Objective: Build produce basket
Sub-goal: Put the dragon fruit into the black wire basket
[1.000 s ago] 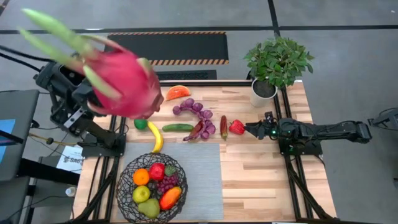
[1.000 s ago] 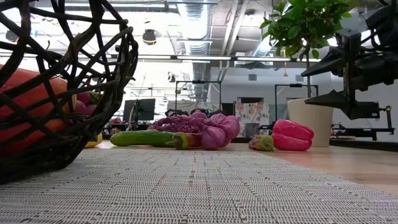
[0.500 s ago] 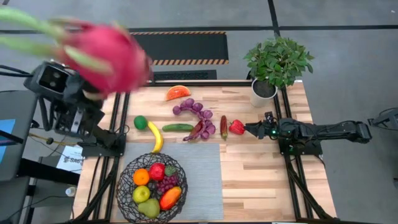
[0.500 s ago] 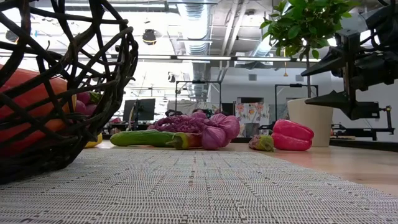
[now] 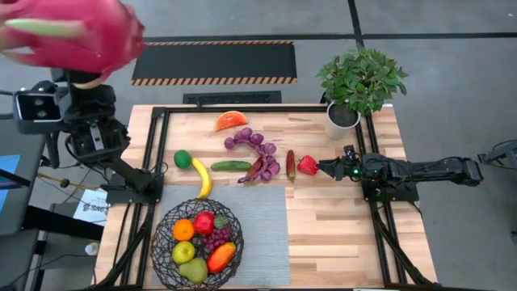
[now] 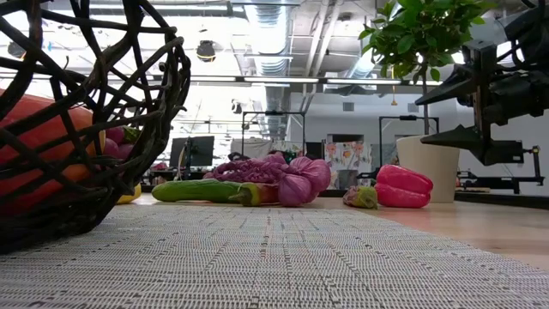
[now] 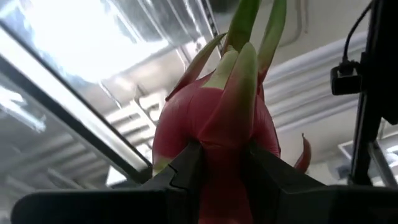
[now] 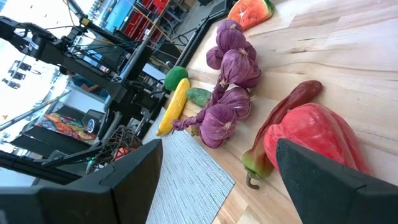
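Observation:
My left gripper (image 7: 222,163) is shut on the pink dragonfruit (image 5: 71,34), which has green scales. It is raised high above the table's far-left corner, close under the overhead camera. The black wire basket (image 5: 198,241) stands on the grey mat near the near edge, holding an orange, an apple, grapes, a pear and other pieces. My right gripper (image 5: 321,168) is open and hovers level just right of the red pepper (image 5: 307,165), which lies on the wood. The pepper shows between its fingers (image 8: 311,140) in the right wrist view. My left gripper pinches the dragonfruit's lower body (image 7: 219,186) between its two fingers (image 7: 186,168), one on each side. The fingers point upward toward the ceiling. The fruit is lifted clear and stands upright above the fingers, its green scales (image 7: 249,25) pointing away.
On the wood lie a watermelon slice (image 5: 231,120), purple onions (image 5: 250,141), a cucumber (image 5: 231,166), a lime-green fruit (image 5: 182,159), a banana (image 5: 202,178) and a red chilli (image 5: 290,165). A potted plant (image 5: 359,81) stands at the far right corner.
My left arm has swung the held dragonfruit away from above the table's far-left part, toward the left and far edges, past the table's corner. The wrist has turned as it went. The right arm and the produce on the table have stayed still.

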You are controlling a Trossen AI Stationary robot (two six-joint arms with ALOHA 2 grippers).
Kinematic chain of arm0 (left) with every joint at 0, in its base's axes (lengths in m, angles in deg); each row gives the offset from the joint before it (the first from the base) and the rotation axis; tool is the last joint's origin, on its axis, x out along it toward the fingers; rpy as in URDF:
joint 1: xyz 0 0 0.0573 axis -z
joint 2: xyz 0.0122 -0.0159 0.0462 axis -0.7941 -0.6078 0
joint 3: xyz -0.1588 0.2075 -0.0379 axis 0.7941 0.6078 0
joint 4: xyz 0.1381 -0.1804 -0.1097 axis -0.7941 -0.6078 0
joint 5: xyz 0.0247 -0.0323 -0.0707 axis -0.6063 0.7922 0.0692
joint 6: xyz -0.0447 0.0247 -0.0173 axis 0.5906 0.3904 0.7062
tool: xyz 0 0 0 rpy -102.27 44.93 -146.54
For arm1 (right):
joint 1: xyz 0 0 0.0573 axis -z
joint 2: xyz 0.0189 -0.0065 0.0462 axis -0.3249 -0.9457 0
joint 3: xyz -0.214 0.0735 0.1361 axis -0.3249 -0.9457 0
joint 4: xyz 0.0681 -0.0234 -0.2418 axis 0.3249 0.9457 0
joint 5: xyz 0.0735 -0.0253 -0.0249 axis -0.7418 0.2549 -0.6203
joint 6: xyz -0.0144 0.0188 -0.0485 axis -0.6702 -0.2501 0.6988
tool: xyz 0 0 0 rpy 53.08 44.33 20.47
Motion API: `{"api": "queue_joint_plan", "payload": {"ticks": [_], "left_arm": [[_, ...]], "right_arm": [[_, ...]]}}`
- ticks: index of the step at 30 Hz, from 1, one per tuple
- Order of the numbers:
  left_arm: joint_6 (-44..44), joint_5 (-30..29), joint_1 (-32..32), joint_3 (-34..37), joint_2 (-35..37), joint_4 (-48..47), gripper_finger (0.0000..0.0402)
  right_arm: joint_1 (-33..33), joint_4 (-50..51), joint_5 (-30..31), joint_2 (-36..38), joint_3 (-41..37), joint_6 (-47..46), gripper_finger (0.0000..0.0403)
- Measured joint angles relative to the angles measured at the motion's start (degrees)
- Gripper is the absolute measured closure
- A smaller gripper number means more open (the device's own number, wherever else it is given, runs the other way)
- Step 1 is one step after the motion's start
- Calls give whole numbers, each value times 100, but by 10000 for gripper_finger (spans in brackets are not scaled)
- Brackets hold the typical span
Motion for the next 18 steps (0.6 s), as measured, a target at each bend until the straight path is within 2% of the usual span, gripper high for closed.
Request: {"api": "queue_joint_plan", "payload": {"ticks": [3, 8, 18], "left_arm": [[-502, 250, 0, 0, -4, 151, 329], [-1298, 282, -2, 0, -2, 347, 329], [-1341, 638, -4, 0, -4, 436, 329]], "right_arm": [[0, 0, 2, 0, 0, 0, 69], [0, 0, 2, 0, 0, 2, 69], [0, 0, 4, 0, 0, 2, 69]]}}
